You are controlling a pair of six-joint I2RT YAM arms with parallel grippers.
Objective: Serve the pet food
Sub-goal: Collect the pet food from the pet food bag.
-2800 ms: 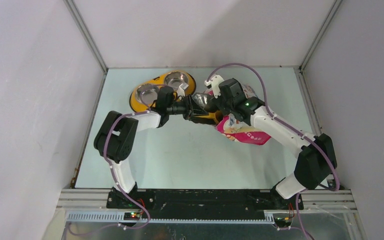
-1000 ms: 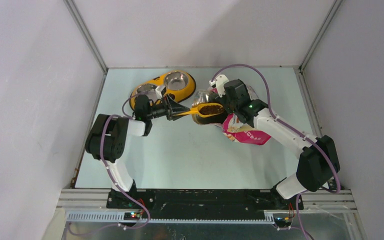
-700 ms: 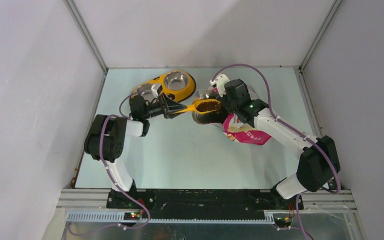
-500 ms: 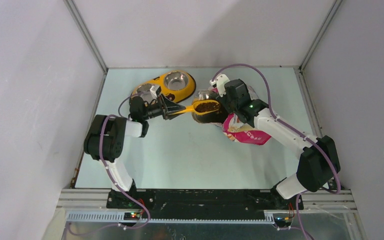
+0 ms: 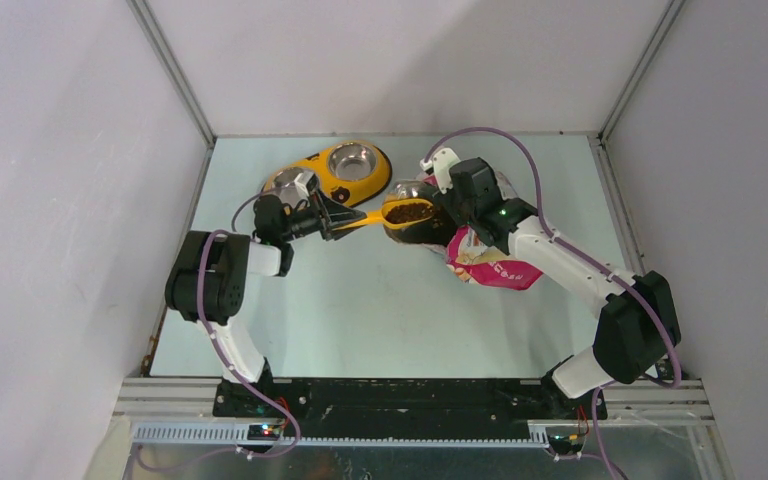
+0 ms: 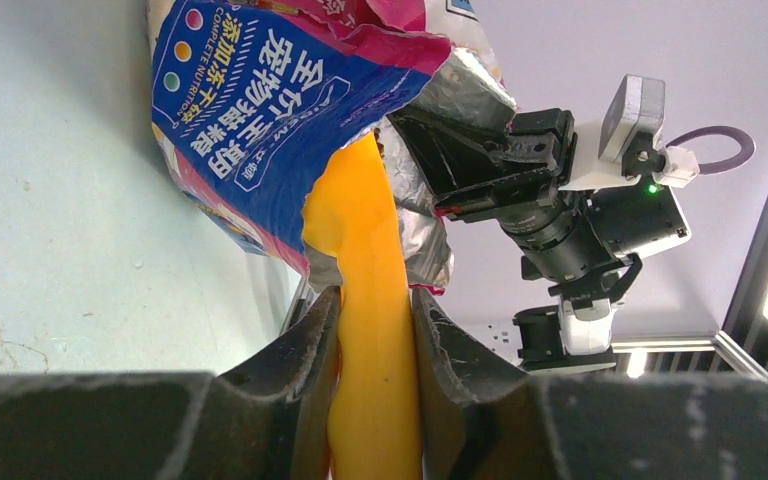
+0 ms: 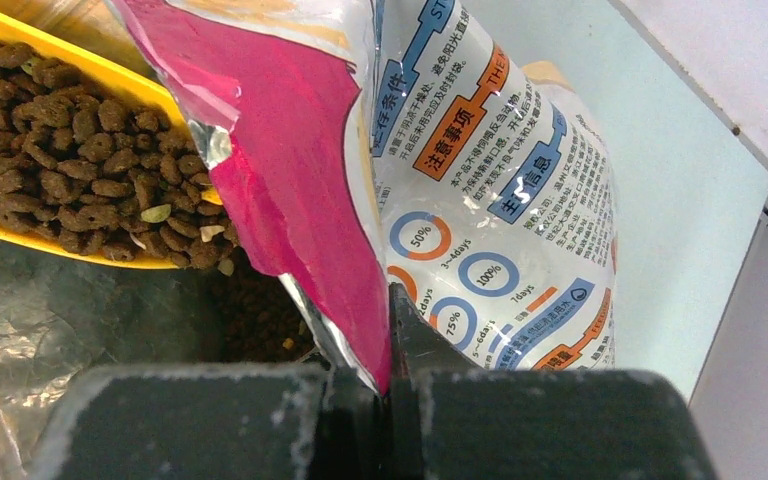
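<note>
Over the pale desk (image 5: pixel 360 320), the left hand (image 5: pixel 334 219) clamps an orange plastic scoop (image 6: pixel 370 250), the right hand (image 7: pixel 385 300) pinches the three-o'clock glossy pouch (image 7: pixel 500 200); tilting would spill brown kibble (image 7: pixel 60 200).

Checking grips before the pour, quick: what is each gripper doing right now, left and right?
Left gripper: closed on the handle of the orange scoop.
Right gripper: closed, pinching the open edge of the pouch.

My left tool (image 6: pixel 373 325) grips the orange plastic scoop (image 5: pixel 400 213), its load of dark-brown kibble pellets (image 5: pixel 412 211) at the mouth of the glossy blue-and-pink pouch (image 5: pixel 487 265) on my right; the yellow double steel-bowl feeder (image 5: pixel 325 172) sits behind, left.
</note>
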